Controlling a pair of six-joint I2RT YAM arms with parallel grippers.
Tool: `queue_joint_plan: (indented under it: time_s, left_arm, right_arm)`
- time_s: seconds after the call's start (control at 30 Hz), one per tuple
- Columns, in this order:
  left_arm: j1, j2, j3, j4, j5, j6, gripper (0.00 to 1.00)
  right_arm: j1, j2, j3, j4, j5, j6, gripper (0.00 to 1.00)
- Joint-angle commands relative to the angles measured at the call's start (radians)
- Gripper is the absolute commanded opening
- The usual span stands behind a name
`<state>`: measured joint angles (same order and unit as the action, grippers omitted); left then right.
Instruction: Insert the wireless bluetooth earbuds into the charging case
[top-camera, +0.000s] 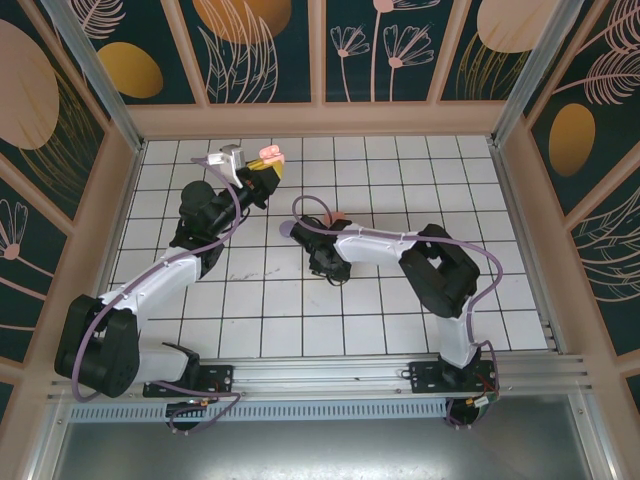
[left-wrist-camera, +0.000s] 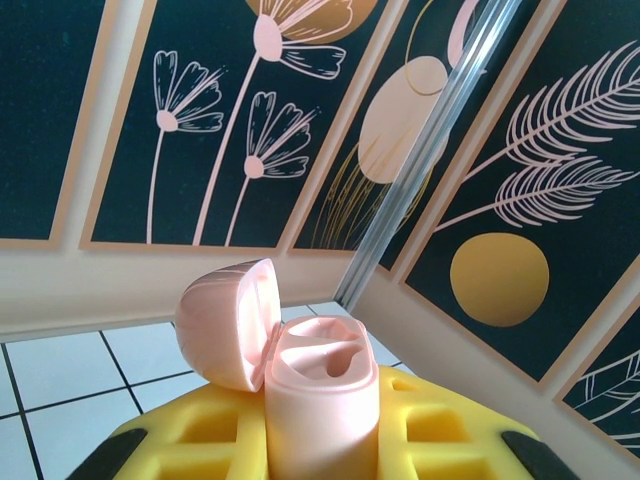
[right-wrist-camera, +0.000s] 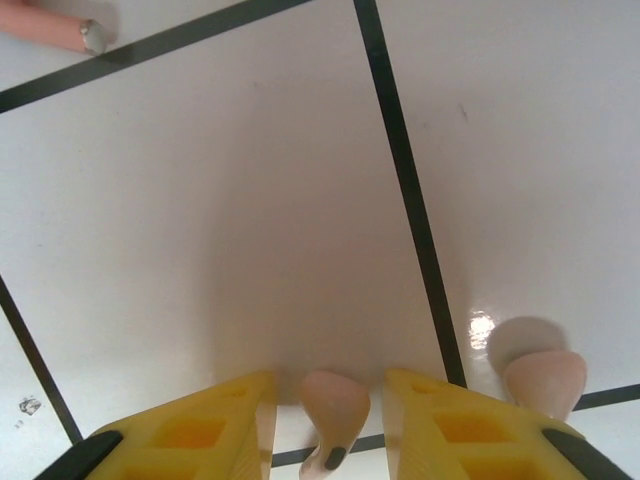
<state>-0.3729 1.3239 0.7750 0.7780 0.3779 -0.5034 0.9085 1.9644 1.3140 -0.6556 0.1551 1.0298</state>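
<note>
Gripping the open, empty charging case (left-wrist-camera: 320, 400), left fingers (left-wrist-camera: 320, 440) clench; right fingers (right-wrist-camera: 330, 420) straddle an earbud (right-wrist-camera: 335, 415).

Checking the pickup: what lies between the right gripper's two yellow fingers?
In the right wrist view, a pink earbud lies between the right gripper's fingers, on the white tiled table.

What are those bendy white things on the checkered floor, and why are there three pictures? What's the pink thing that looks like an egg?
The white things are two robot arms, each ending in a pincher with two yellow fingers. One picture looks down from above; the other two come from little cameras on each arm's wrist.

The left gripper is shut on the pink charging case, holding it up with its lid flipped open. That's your egg.

The right gripper is down near the white tiled table, with a tiny pink earbud between its fingers. Another earbud lies beside it, and the end of another pink piece peeks in at the corner.
</note>
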Motion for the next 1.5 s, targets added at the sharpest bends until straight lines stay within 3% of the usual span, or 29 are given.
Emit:
queue_joint_plan:
  time_s: [0.0,0.73,1.13,1.47]
  left_arm:
    - [0.004,0.008,-0.005,0.066,0.015,-0.007,0.0]
    - [0.004,0.012,0.002,0.064,0.047,-0.015,0.0]
    - [0.004,0.002,0.018,0.003,0.085,0.039,0.0]
    - [0.002,0.006,-0.049,0.1,0.144,0.155,0.0]
  right_arm:
    - [-0.008,0.027,0.018,-0.009,-0.019,0.012,0.32]
    - [-0.017,-0.033,-0.034,0.062,-0.01,-0.003,0.17]
    - [-0.028,-0.26,-0.081,0.068,0.13,-0.051,0.15]
    - [-0.134,-0.507,-0.07,0.13,0.186,-0.253,0.16]
